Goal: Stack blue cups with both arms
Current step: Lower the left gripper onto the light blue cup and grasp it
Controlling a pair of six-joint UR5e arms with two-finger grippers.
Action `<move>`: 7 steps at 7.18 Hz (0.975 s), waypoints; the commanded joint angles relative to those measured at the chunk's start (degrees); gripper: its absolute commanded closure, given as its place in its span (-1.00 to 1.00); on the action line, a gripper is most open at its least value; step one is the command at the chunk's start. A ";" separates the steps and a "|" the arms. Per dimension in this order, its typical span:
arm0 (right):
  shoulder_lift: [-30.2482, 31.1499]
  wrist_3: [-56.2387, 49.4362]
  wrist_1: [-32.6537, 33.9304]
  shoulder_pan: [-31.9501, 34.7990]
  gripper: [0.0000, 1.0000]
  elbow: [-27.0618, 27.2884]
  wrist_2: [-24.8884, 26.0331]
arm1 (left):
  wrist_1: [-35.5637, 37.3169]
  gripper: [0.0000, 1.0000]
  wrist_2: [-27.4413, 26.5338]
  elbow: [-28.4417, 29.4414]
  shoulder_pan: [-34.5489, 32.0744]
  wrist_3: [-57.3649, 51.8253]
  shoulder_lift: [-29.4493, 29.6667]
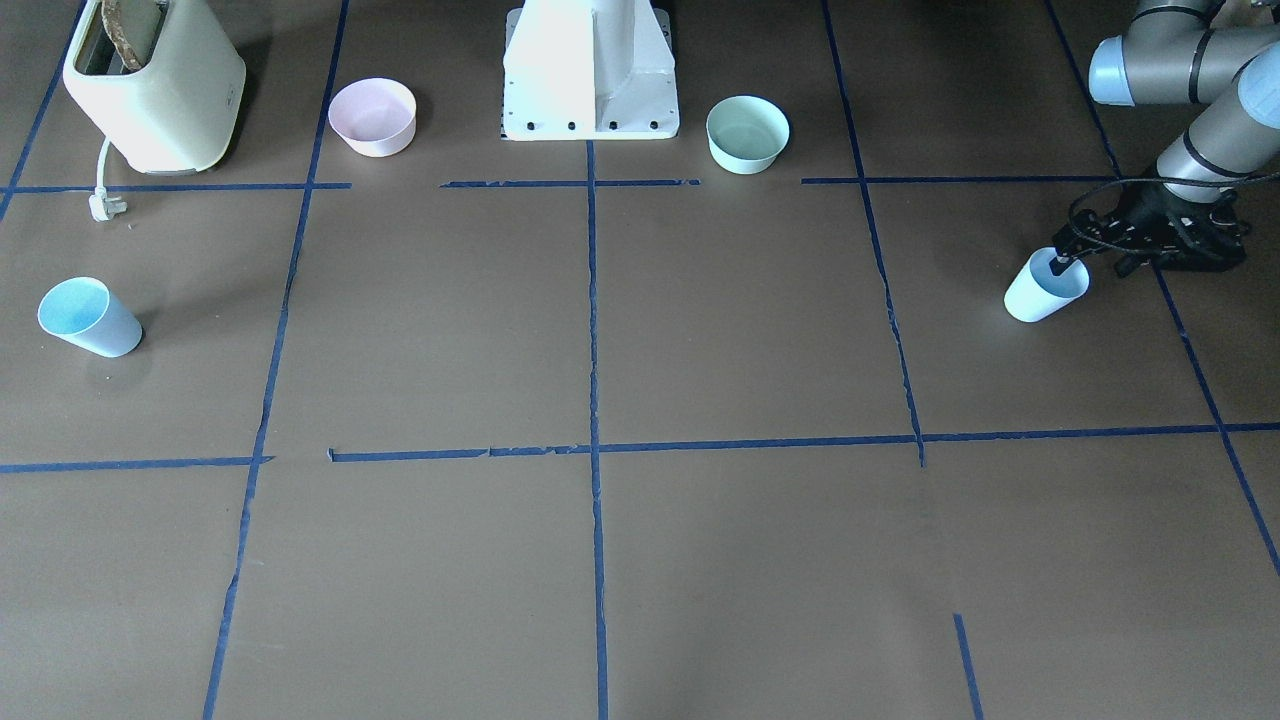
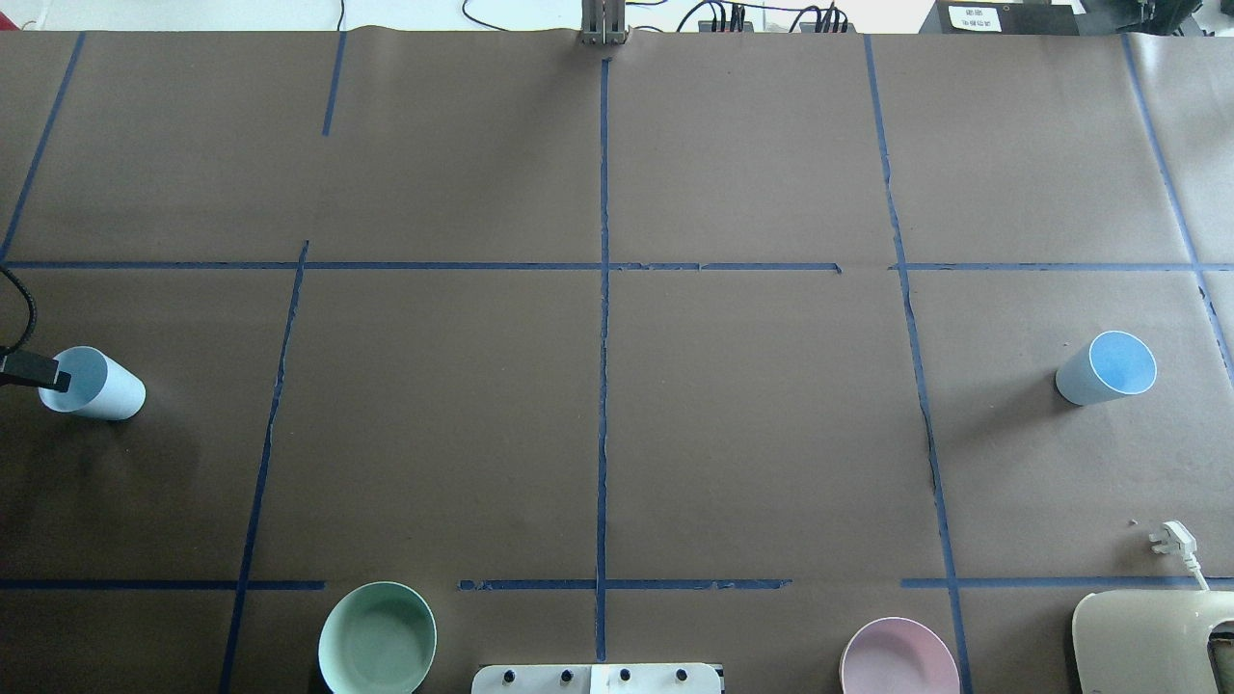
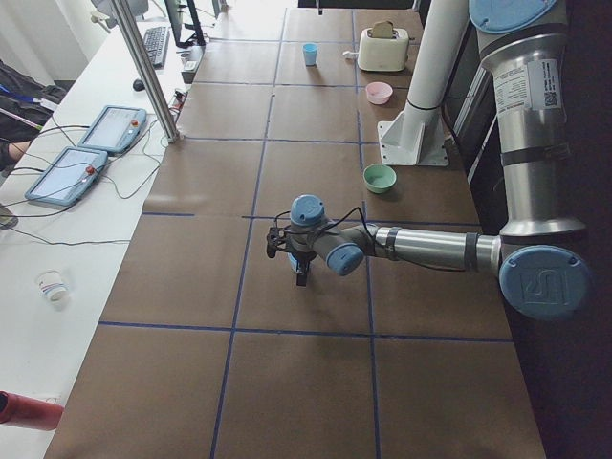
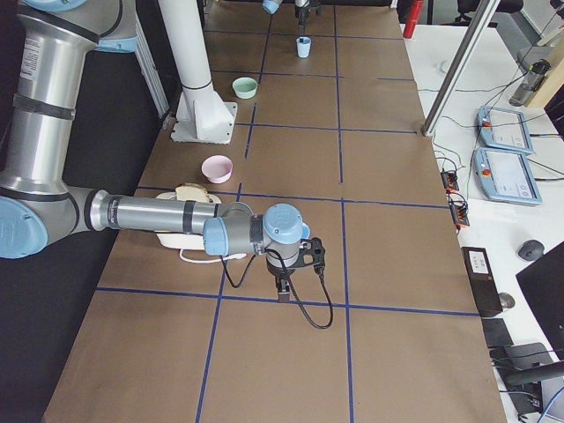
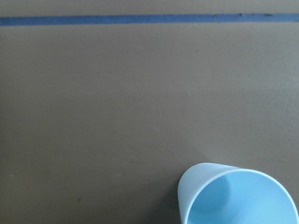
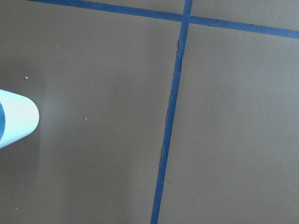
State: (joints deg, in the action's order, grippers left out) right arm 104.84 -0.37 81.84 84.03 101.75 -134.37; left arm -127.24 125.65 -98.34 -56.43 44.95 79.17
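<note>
One blue cup (image 1: 1040,290) stands at the table's end on my left side; it also shows in the overhead view (image 2: 101,387) and the left wrist view (image 5: 238,196). My left gripper (image 1: 1092,265) is at its rim, with one fingertip (image 1: 1060,266) inside the mouth and the jaws apart. The second blue cup (image 1: 88,317) stands alone at the opposite end, also in the overhead view (image 2: 1107,368). My right gripper (image 4: 284,286) shows only in the exterior right view, pointing down; it is open. Its wrist view catches a pale cup base (image 6: 14,122).
A pink bowl (image 1: 372,116) and a mint-green bowl (image 1: 747,133) flank the white pedestal (image 1: 590,70). A cream toaster (image 1: 150,85) with its loose plug (image 1: 103,205) stands behind the second cup. Blue tape lines cross the brown table.
</note>
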 commanded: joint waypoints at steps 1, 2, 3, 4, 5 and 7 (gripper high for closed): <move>0.01 -0.07 0.07 0.00 -1.00 -0.06 0.07 | 0.06 0.51 0.12 0.78 0.62 2.57 0.89; 0.01 0.02 0.07 0.00 -1.00 -0.06 0.07 | -0.02 0.79 0.13 0.78 1.92 4.95 1.42; 0.01 0.02 0.07 0.00 -1.00 -0.06 -0.02 | -0.03 0.86 0.13 0.69 2.11 5.23 2.38; 0.01 0.02 0.07 0.00 -1.00 0.02 -0.02 | 0.06 0.97 0.47 0.34 2.03 5.41 3.18; 0.01 0.02 0.07 0.00 -1.00 -0.06 -0.02 | 0.67 1.00 0.91 -0.53 2.03 6.11 4.05; 0.01 0.02 0.07 0.00 -1.00 0.02 -0.02 | 7.21 1.00 2.76 -3.68 2.11 10.05 10.61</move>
State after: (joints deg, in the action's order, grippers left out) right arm 104.82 -0.35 81.91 84.02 101.75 -134.38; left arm -124.49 127.45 -99.97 -54.38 53.01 85.75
